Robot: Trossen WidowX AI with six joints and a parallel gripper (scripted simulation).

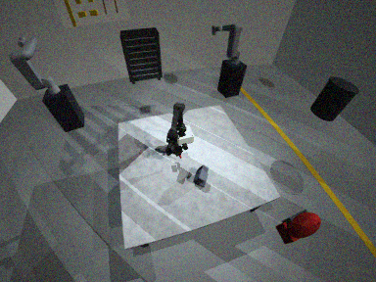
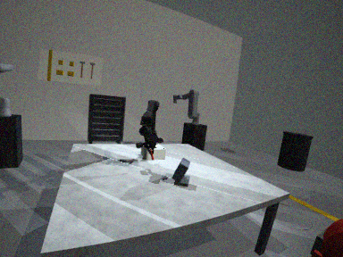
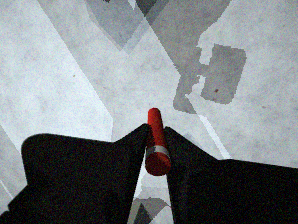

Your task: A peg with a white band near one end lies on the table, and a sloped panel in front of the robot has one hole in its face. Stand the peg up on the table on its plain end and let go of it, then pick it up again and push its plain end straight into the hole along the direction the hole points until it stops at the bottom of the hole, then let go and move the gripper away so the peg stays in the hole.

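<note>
- Red and short, the peg is clamped between the two dark fingers of the gripper, which are closed on it near its white band.
- From the wrist view the banded end lies nearer the camera, and the plain end points away, towards the pale table below; the peg is off the surface.
- From the exterior view a sliver of the red peg shows under the gripper, hanging above the table just in front of a small white block.
- The sloped panel stands on the table nearer that camera, apart from the gripper. Its face is dark, and its hole cannot be made out at this size, so whether anything sits in it cannot be told from the panel itself; the peg is plainly in the gripper.
- From the top view the arm leans over the table's middle, with the panel close below it in the frame.
- Off the table, a dark cylindrical bin stands on the floor; its contents are not visible.
- A dark slatted rack stands against the back wall.
</note>
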